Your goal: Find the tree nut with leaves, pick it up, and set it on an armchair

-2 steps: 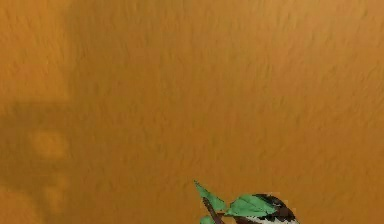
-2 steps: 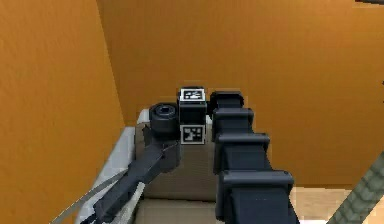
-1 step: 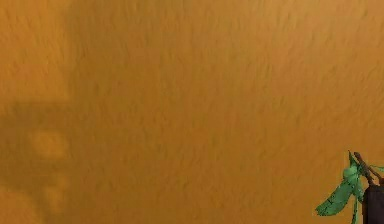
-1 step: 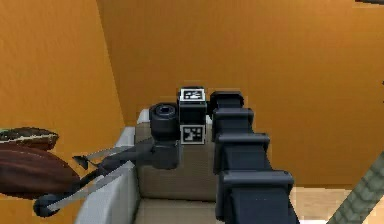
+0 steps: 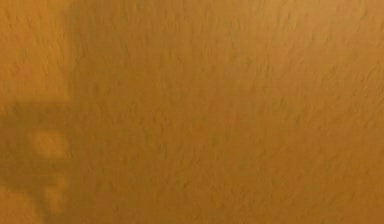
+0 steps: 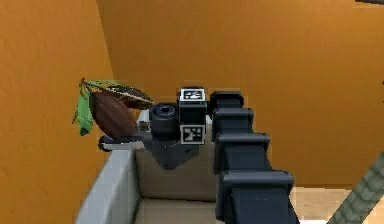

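Note:
In the arm side view a dark brown nut (image 6: 112, 113) with green leaves (image 6: 84, 108) hangs at the far end of my gripper (image 6: 125, 136), clear of every surface, so the gripper holds it. Behind the nut is only orange wall. The dark arm (image 6: 245, 160) rises from the bottom edge, with two white marked squares (image 6: 192, 112) at its end. Below the gripper lies a pale armchair (image 6: 108, 188), with a light grey side and a beige seat.
An orange wall (image 5: 200, 100) stands close ahead in the forward view. Orange walls (image 6: 280, 70) also meet in a corner behind the armchair. A strip of light floor (image 6: 328, 206) shows at the bottom right.

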### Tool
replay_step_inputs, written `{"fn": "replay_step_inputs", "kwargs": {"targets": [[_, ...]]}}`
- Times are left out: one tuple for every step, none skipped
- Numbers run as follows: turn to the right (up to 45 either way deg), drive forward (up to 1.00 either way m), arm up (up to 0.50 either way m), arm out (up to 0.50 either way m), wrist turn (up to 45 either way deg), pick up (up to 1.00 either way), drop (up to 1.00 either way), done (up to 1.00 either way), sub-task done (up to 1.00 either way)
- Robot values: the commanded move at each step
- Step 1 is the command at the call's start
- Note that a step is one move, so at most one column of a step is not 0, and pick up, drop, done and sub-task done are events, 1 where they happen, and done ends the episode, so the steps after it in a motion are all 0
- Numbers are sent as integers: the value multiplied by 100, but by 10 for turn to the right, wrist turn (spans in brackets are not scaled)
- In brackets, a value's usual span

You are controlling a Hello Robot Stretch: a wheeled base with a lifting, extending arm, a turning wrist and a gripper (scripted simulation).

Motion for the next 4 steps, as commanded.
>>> {"fn": "replay_step_inputs", "kwargs": {"targets": [[0, 0, 0, 0, 360, 0, 0, 0, 0], [0, 0, -46, 0, 0, 0, 0, 0, 0], [0, 0, -32, 0, 0, 0, 0, 0, 0], [0, 0, 0, 0, 0, 0, 100, 0, 0]]}}
